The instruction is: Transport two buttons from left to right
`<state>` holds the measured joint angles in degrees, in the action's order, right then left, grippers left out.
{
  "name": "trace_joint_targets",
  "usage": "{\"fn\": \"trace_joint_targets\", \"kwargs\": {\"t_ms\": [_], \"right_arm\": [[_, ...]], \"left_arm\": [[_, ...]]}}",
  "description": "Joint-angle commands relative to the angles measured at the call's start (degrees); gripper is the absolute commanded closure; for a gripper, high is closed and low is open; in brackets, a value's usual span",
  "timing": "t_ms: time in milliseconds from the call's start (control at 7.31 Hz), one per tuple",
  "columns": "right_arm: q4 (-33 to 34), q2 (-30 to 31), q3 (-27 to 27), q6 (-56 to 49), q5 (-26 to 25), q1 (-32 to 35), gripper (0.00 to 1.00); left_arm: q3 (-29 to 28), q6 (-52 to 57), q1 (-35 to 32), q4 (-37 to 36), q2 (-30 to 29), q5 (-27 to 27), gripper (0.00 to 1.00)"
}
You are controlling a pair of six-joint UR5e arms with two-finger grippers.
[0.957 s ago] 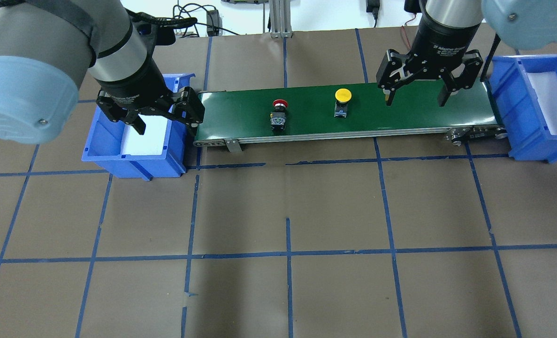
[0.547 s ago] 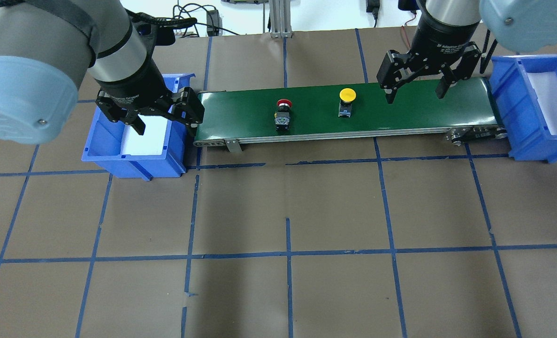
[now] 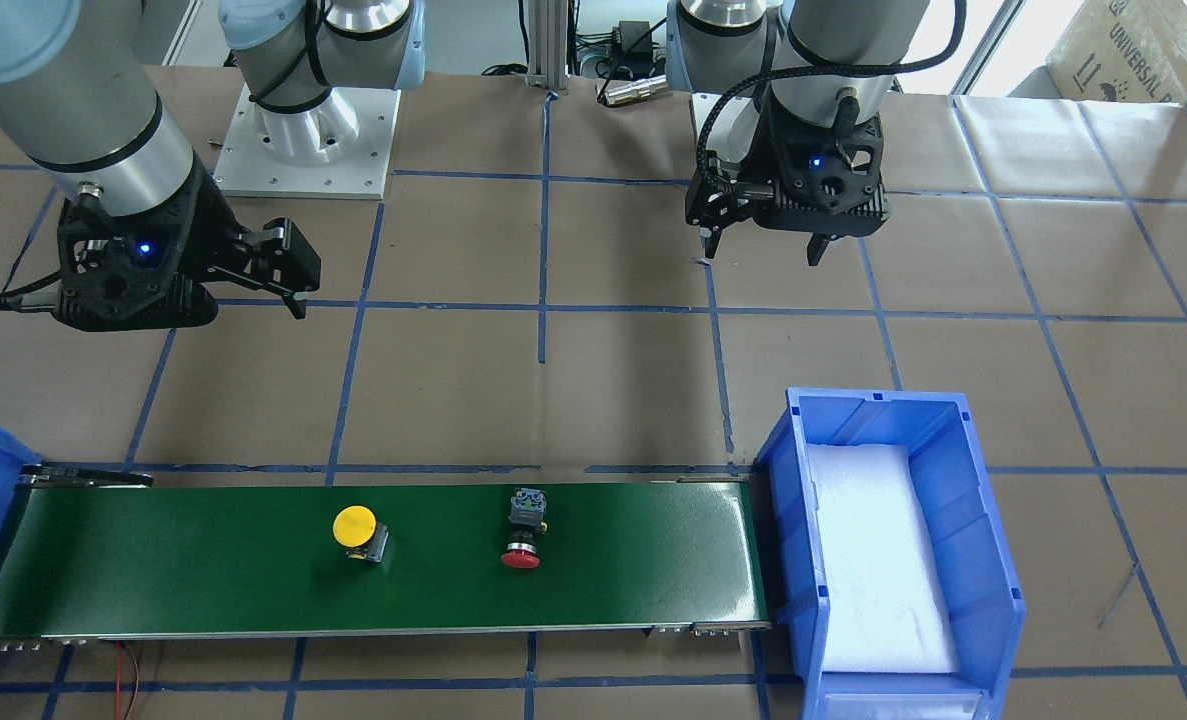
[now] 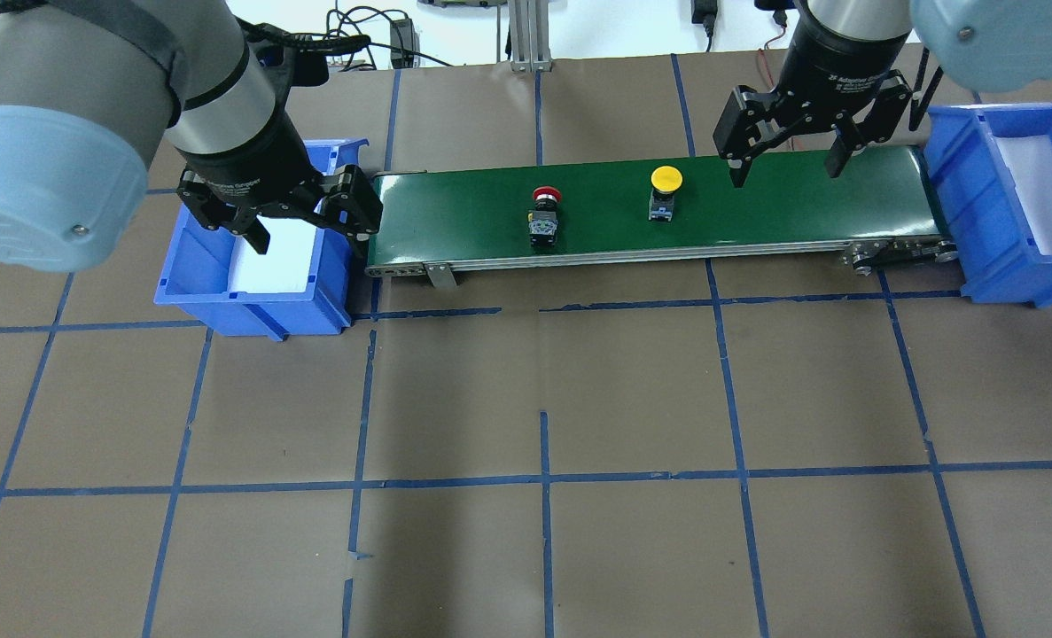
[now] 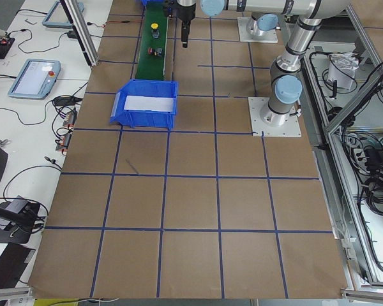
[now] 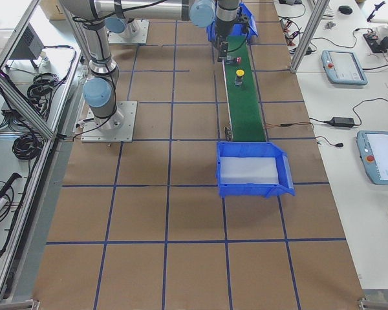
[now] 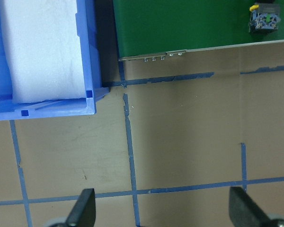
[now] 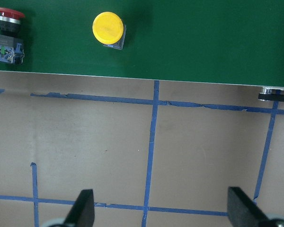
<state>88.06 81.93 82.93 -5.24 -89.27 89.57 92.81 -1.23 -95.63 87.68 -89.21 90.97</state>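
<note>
Right tool (image 4: 785,168): wide open and empty, above the bare table beside the right part of the belt; during the last second its fingertips have drifted a little toward the far edge.
Left tool (image 4: 308,232): also wide open and empty, over the bare table near the left bin (image 4: 215,261), almost where it was.
Yellow button (image 4: 666,180): upright on the green belt (image 4: 791,213); it has moved a short way right and is now just left of the right tool.
Red button (image 4: 544,217): on its side, following at the same gap.
Meaning: no tool touches them, so the belt seems to carry them. Neither has reached the right bin (image 4: 960,204) yet.
</note>
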Motion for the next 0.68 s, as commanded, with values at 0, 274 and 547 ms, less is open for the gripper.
{"fn": "trace_joint_targets", "kwargs": {"t_ms": [0,274,547], "right_arm": [[0.0,-0.4,-1.0,-0.2,-0.4,-0.1,0.0],[-0.2,-0.4,-0.9,-0.1,0.0,-0.1,0.0],[-0.2,-0.4,-0.9,-0.1,0.1,-0.1,0.0]], "left_arm": [[0.0,0.0,0.0,0.0,-0.1,0.4,0.0],[0.0,0.0,0.0,0.0,-0.1,0.4,0.0],[0.0,0.0,0.0,0.1,-0.1,0.4,0.0]]}}
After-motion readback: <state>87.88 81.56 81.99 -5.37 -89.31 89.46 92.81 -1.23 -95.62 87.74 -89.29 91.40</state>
